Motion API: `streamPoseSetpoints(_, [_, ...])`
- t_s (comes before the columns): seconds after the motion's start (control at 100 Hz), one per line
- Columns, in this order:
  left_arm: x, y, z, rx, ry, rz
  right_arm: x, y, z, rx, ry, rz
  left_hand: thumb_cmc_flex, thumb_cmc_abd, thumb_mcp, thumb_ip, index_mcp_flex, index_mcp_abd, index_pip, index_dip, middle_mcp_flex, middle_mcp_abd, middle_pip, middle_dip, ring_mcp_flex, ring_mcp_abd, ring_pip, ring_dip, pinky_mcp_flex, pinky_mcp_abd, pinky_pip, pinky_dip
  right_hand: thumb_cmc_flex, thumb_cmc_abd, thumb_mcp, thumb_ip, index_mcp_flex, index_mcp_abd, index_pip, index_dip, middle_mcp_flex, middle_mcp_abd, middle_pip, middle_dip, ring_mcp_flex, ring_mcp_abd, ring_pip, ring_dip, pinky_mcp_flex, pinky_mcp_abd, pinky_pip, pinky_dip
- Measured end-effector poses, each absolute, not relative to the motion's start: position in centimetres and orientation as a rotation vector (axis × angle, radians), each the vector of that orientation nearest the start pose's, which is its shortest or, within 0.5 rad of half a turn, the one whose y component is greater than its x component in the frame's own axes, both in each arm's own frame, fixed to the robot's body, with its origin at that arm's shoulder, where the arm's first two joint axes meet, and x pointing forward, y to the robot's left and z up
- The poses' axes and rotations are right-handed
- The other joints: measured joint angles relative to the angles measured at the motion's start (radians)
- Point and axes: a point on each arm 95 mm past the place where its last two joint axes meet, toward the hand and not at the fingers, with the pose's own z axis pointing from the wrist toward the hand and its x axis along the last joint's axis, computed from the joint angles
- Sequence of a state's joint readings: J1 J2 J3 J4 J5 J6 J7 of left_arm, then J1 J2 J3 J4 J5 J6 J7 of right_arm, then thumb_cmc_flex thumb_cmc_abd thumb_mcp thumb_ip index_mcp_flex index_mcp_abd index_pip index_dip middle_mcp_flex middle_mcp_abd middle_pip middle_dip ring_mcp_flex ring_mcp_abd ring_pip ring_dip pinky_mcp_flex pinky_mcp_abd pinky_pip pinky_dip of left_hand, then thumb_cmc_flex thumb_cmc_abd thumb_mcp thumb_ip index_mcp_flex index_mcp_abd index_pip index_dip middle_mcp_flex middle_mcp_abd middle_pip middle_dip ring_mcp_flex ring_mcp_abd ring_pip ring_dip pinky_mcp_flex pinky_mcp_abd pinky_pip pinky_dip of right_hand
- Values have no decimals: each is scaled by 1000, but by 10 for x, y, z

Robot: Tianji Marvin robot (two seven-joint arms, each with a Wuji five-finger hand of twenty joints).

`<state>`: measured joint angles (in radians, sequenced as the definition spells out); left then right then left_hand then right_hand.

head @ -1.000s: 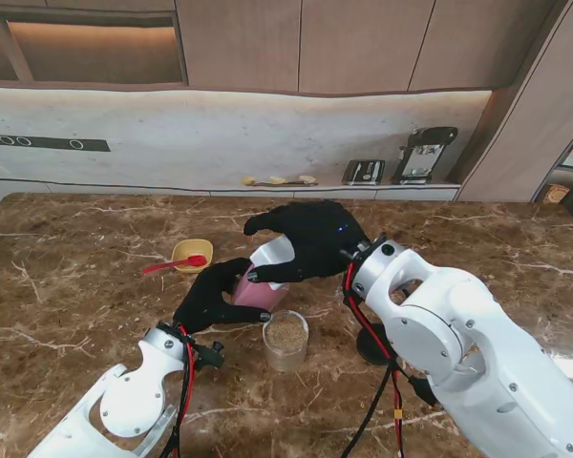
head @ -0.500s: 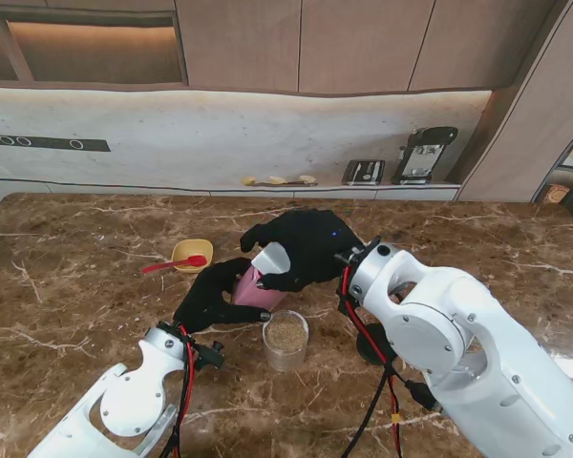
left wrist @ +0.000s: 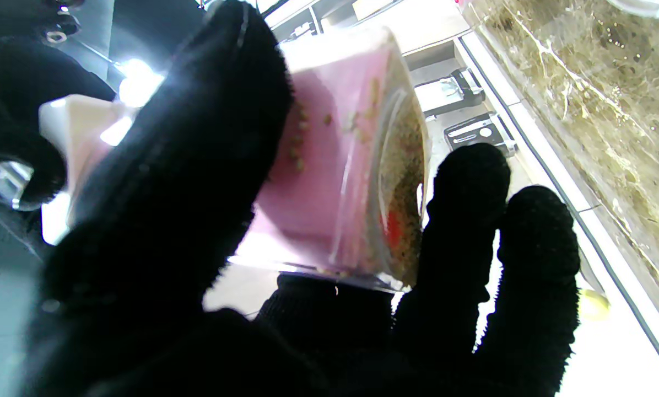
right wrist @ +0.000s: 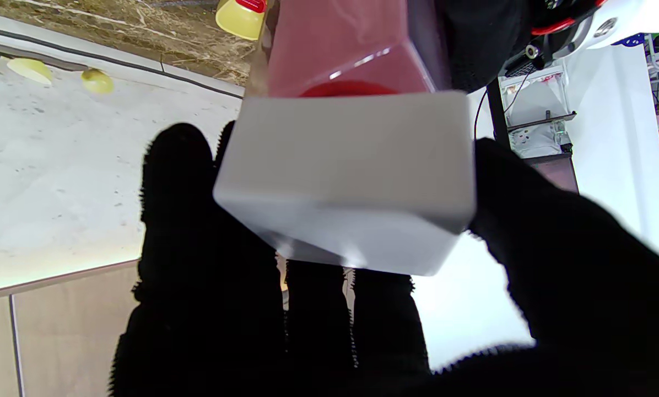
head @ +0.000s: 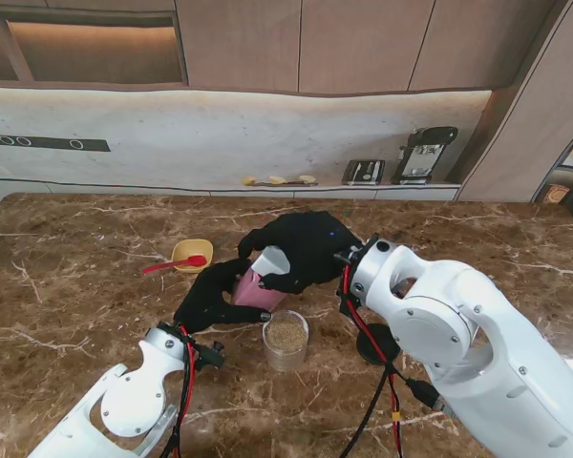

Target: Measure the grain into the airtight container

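Grain container (head: 258,286), the pink clear-walled one with a white lid (head: 273,259), sits mid-table, tipped, lid end pointing away from me and up. Both hands are on it. My left hand (head: 210,294) wraps the pink body from the left side; the left wrist view (left wrist: 340,182) shows grain piled against the base end and some kernels stuck to the wall, fingers (left wrist: 467,220) curled round it. My right hand (head: 310,243) clamps the white lid from the far side; in the right wrist view the lid (right wrist: 351,182) fills the frame between fingers (right wrist: 197,220) and thumb, and something red shows through the wall behind it. Can't tell from any view whether the lid is seated or already loose.

Round glass jar (head: 286,340) stands upright just nearer to me than the pink container, no lid on, partly filled with brown grain. Yellow bowl (head: 192,254) with a red spoon (head: 172,264) lying across it sits to the left, near the left hand but apart from it. A black round object (head: 374,343) lies on the marble table (head: 67,286) under my right forearm, only partly hidden.
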<state>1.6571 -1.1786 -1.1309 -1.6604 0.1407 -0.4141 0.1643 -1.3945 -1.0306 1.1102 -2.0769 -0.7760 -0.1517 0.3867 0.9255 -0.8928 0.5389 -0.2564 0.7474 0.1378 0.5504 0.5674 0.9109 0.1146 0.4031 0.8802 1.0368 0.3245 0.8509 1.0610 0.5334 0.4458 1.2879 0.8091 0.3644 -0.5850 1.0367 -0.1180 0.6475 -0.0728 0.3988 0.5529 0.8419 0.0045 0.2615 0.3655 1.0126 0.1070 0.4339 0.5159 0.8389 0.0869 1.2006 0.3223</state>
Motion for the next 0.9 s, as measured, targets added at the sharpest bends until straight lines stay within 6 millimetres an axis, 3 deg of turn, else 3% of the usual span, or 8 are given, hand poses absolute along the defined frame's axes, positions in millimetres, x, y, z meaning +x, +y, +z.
streamPoseSetpoints(0.26, [354, -66, -309, -1713, 812, -2548, 362, 117, -148, 759, 1826, 1874, 0, 0, 0, 0, 0, 0, 0, 0, 0, 0, 0, -2, 0, 0, 0, 0, 0, 0, 0, 0, -1, 196, -127, 0, 42, 0, 1, -46, 13, 0, -21, -17, -5, 6, 27, 0, 0, 2, 29, 48])
streamPoseSetpoints(0.52, [355, -69, -311, -1708, 792, -2556, 364, 123, -146, 803, 1769, 1830, 0, 0, 0, 0, 0, 0, 0, 0, 0, 0, 0, -2, 0, 1, 0, 0, 0, 0, 0, 0, -5, 236, -198, -1, 51, 61, -1, -93, 69, 48, -14, -75, 123, 21, 68, -2, 130, 32, 147, 34])
streamPoseSetpoints(0.66, [356, -71, -311, -1708, 786, -2561, 366, 126, -146, 835, 1727, 1799, 0, 0, 0, 0, 0, 0, 0, 0, 0, 0, 0, -2, 0, 1, 0, 0, 0, 0, 0, 0, -79, 272, -199, -1, 53, 91, -12, -135, 93, 87, -11, -114, 229, -10, 182, -2, 218, 27, 220, -2])
streamPoseSetpoints(0.8, [356, -72, -311, -1706, 781, -2565, 366, 127, -145, 861, 1699, 1791, 0, 0, 0, 0, 0, 0, 0, 0, 0, 0, 0, -2, 0, 1, 0, 0, 0, 0, 0, 0, -96, 312, -199, -1, 53, 112, -23, -177, 93, 104, -11, -145, 239, -17, 220, -2, 228, 25, 247, -14])
streamPoseSetpoints(0.9, [356, -73, -310, -1706, 781, -2568, 367, 127, -144, 853, 1695, 1769, 0, 0, 0, 0, 0, 0, 0, 0, 0, 0, 0, -2, 0, 1, 0, 0, 0, 0, 0, 0, -195, 357, -222, 5, 45, 108, -24, -204, 90, 107, -11, -158, 248, -36, 227, -11, 235, 10, 258, -28])
